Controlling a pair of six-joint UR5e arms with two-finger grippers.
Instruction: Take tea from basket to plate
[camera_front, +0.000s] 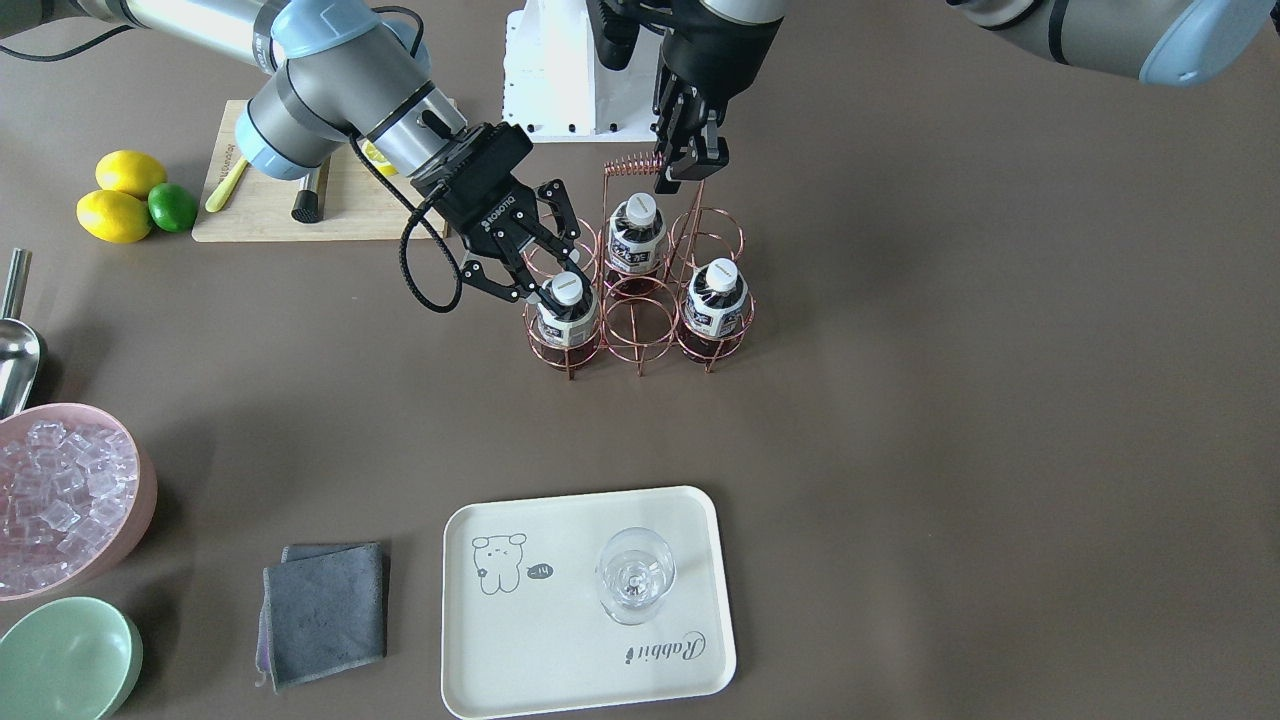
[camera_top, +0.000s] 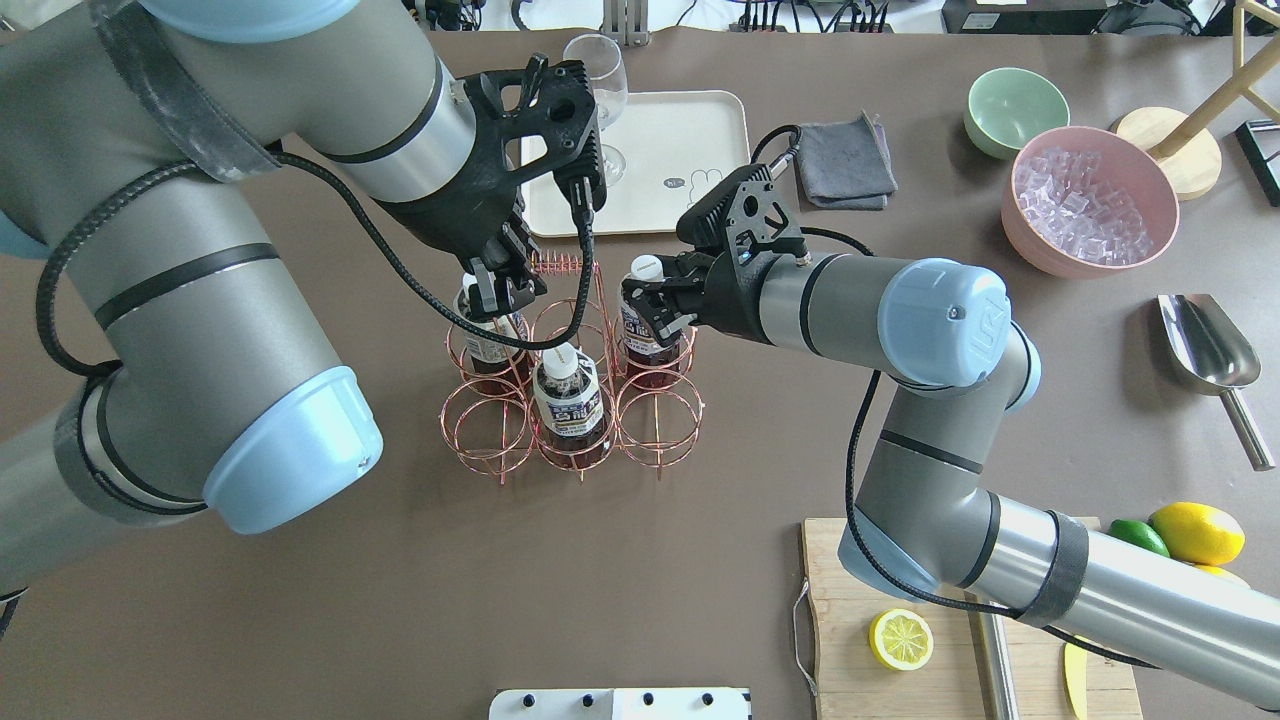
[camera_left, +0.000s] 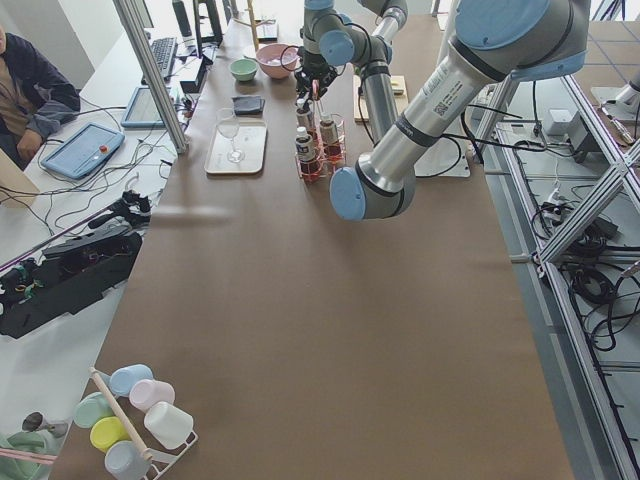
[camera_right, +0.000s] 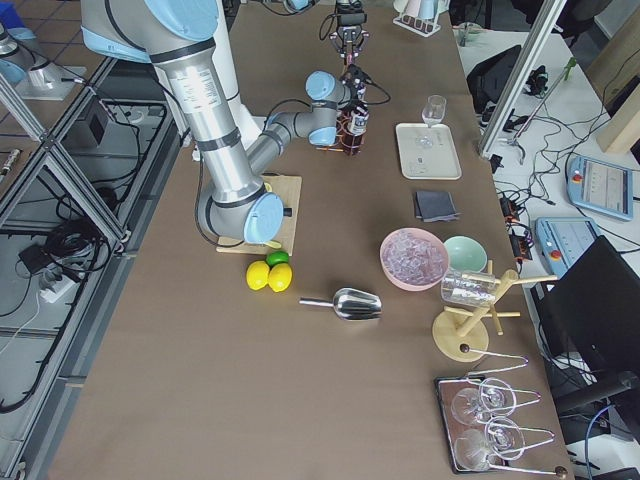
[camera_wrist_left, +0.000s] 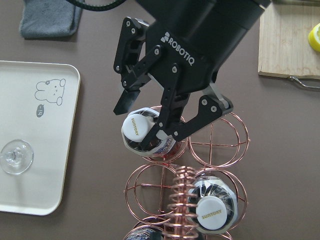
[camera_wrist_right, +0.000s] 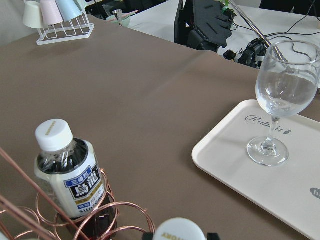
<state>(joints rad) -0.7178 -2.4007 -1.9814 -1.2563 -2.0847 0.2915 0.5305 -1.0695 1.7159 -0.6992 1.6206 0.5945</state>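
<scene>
**Three bottles racked, one ready to be lifted out**

Three alike bottles stand in the basket (camera_front: 640, 300) on the worktop (camera_front: 950, 420); the tea (camera_front: 566, 318) in hand sits in the corner ring nearest the right arm, in the row facing the plate (camera_front: 560, 640). The right pincer (camera_wrist_left: 137, 125) straddles its white cap with the jaws spread, a gap showing on one side; nothing is gripped yet. The left pincer (camera_front: 690, 168) looks pressed together on the end of the coiled handle (camera_front: 630, 162), seemingly steadying the rack.

To do this step well, I judge the jaws should close on the neck just under the cap, where the smooth plastic gives a shoulder to catch; the lift should go straight up until the base clears the ring, or the wire may drag the light basket along; the bottle should then be set on bare plate, well apart from the wine glass (camera_front: 636, 575).

Readable writing: "SUNTORY" on the caps; "ROBOTIQ" in white on the right pincer; "Rabbit" in script on the plate, and a small "hi" beside its bear; the label carries bold Chinese characters, with finer print too small to read.
</scene>
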